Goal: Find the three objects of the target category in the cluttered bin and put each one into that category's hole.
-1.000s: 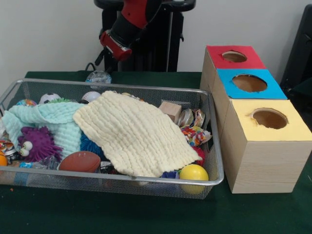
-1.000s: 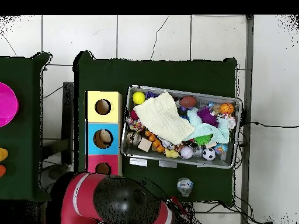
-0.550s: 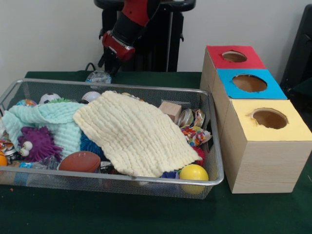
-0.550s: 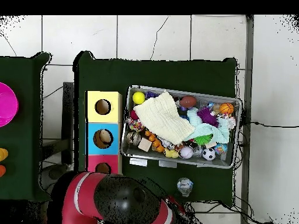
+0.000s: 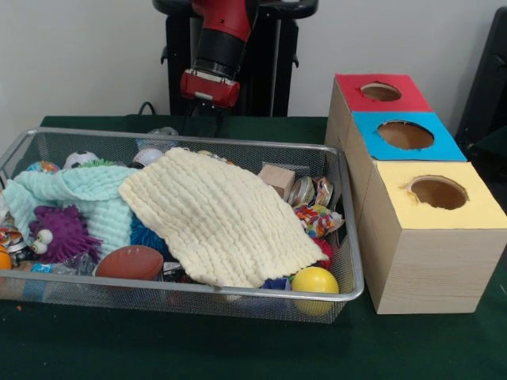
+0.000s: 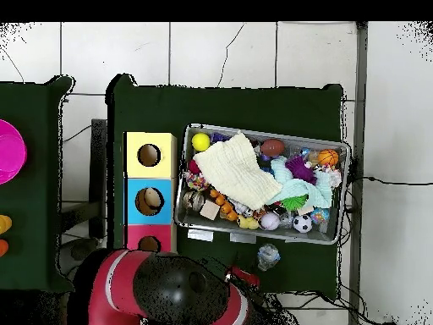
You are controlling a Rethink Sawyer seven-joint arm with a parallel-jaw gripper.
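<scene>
You have the wire bin (image 5: 348, 237) packed full. A cream cloth (image 5: 218, 218) lies over the middle of the heap, with a mint cloth (image 5: 83, 194) to its left. At the near left sit a purple spiky toy (image 5: 59, 233) and a brown football (image 5: 131, 261); a yellow ball (image 5: 315, 280) rests in the near right corner. A wooden block (image 5: 277, 178) and some wrapped sweets (image 5: 317, 218) lie along the right side, and a small soccer ball (image 5: 79, 158) is at the far left.

Right of the bin stand three boxes in a row: red box (image 5: 380, 95) farthest, blue box (image 5: 405, 136) in the middle, yellow box (image 5: 436, 194) nearest. In the overhead view you can see something pale inside the blue box's hole (image 6: 150, 201).

The gripper (image 5: 207, 119) hangs beyond the bin's far rim; its jaws stand wide open.
</scene>
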